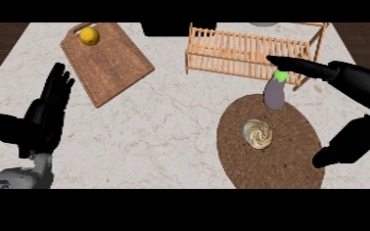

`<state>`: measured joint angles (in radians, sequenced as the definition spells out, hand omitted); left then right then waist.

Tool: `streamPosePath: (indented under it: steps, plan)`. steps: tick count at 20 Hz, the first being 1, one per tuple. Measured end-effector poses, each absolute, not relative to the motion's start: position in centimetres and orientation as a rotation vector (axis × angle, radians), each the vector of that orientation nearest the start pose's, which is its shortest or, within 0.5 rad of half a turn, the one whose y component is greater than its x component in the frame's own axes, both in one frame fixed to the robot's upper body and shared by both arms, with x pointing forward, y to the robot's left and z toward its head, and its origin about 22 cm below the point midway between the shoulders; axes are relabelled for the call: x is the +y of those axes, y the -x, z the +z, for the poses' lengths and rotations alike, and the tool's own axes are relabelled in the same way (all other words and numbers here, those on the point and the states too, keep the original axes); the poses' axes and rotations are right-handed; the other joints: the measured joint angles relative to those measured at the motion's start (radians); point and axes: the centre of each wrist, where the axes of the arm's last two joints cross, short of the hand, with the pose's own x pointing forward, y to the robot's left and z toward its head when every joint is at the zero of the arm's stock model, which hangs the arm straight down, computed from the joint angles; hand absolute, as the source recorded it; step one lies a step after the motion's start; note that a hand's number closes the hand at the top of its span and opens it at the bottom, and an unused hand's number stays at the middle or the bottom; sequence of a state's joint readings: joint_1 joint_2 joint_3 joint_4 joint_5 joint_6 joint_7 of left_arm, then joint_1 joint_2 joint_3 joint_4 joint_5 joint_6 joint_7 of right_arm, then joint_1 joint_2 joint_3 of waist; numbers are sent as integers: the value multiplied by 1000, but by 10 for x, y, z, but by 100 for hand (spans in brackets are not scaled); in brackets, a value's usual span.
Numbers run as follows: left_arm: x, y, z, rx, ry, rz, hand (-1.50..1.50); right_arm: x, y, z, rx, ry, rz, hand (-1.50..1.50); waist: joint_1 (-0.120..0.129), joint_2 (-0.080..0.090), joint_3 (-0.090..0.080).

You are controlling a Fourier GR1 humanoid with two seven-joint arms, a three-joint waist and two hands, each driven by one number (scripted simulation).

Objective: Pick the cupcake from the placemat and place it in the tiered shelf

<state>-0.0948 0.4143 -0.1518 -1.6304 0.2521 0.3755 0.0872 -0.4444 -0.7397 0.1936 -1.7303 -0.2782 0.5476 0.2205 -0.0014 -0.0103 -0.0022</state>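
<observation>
A cupcake (258,133) with pale swirled frosting sits on the round brown placemat (282,164) at the right. A purple eggplant (274,94) with a green stem lies at the mat's far edge. Behind it stands the wooden tiered shelf (231,54), its slats bare. My right hand (345,78) hovers open at the right edge, one long finger stretched over the eggplant's stem toward the shelf, the thumb (345,144) lower beside the mat. The cupcake lies to the left of them, untouched. My left hand (45,110) rests open at the left, fingers up.
A wooden cutting board (108,66) lies at the back left with a yellow lemon (89,35) on it. A dark object (166,28) stands at the counter's back edge. Marble counter spreads between board and mat.
</observation>
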Motion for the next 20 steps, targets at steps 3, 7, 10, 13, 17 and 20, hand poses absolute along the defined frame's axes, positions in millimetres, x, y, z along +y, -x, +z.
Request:
streamPosePath:
  steps: [3,7,10,13,17,20]
  plan:
    - [276,-260,57,-1599,-251,35,0,-252,-287,211,-1492,96,1342,-150,3,2,0]
    - [270,-258,56,-1603,-250,35,0,-218,-270,208,-1403,261,1444,-150,4,4,0]
    - [268,-255,59,-1607,-246,36,0,-199,-262,195,-1345,331,1470,-150,6,6,1]
    - [264,-250,60,-1602,-239,32,0,-188,-257,186,-1296,412,1509,-150,7,8,1]
    - [270,-253,54,-1607,-239,39,0,-175,-251,174,-1218,545,1569,-150,5,9,1]
    - [268,-256,54,-1608,-244,37,0,-173,-253,162,-1142,633,1605,-150,5,10,2]
